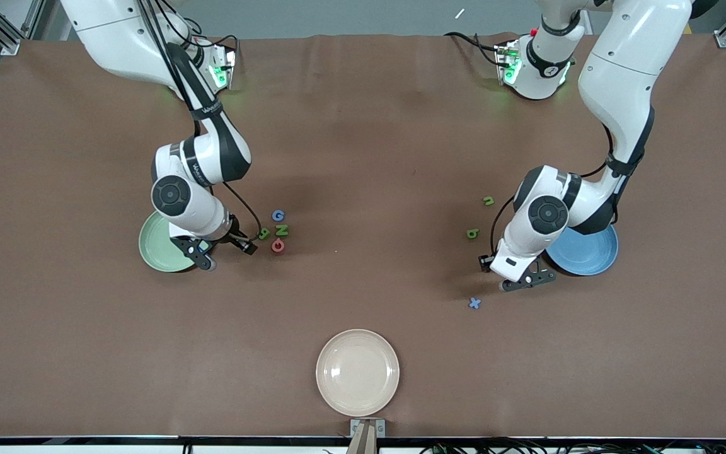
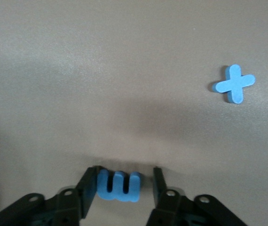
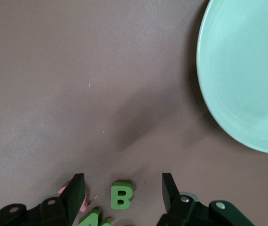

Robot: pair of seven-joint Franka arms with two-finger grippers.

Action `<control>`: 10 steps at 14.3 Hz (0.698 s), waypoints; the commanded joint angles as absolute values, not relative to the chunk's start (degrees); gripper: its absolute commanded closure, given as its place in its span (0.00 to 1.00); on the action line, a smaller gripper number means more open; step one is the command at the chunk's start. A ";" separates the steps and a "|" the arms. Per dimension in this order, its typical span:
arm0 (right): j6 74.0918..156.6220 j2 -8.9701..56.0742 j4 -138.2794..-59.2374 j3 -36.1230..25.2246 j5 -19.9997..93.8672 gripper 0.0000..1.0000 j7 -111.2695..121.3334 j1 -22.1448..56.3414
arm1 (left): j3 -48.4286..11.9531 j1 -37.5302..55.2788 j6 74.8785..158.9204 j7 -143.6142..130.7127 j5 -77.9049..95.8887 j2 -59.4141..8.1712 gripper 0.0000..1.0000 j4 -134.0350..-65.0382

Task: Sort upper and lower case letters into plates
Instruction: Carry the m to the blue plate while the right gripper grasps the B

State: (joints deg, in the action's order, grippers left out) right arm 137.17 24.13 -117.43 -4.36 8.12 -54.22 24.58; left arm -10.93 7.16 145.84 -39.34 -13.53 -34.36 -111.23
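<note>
Bracketing blue m [image 2: 119, 185], left end effector [image 2: 124, 188] half-open; right end effector [image 3: 123, 190] straddles B [image 3: 121, 195].

Blue letter [image 1: 278, 215]: reads "G", centre of frame.
Green letter [image 1: 282, 230]: reads "N", just below it.
Green letter [image 3: 121, 195]: reads "B".
Blue piece [image 1: 474, 303]: reads "x", lower frame.

Plain brown worktop [image 1: 363, 126]. Pale green plate [image 1: 155, 246], sky blue plate [image 1: 590, 255], cream plate [image 1: 357, 372]. Blue G [image 1: 278, 215], green N [image 1: 282, 230], green B [image 3: 121, 195], pink round letter [image 1: 278, 246], blue m [image 2: 118, 185], blue x [image 2: 234, 84], green n [image 1: 488, 200], green b [image 1: 472, 234].
</note>
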 commanded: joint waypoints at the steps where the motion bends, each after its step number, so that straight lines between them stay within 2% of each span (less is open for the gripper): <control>1: 138.08 24.08 -118.39 -4.92 8.09 0.25 -56.68 26.36 | -11.07 6.86 147.30 -40.52 -14.85 -34.37 0.66 -112.06; 4: 140.26 24.08 -119.96 -4.92 8.09 0.25 -58.01 27.24 | -11.07 6.86 147.22 -40.52 -14.85 -33.84 0.77 -112.24; 6: 142.72 24.17 -121.55 -4.92 8.09 0.25 -58.10 27.60 | -11.16 6.33 146.26 -40.43 -14.94 -32.09 0.78 -112.41; 10: 146.51 25.31 -123.31 -4.92 8.17 0.27 -58.10 28.56 | -11.25 5.54 137.21 -38.85 -14.94 -25.24 0.78 -113.46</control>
State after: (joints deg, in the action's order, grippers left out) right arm 144.30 24.85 -121.91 -4.37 8.12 -57.07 27.17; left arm -10.96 6.20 141.37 -39.30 -13.82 -30.88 -111.07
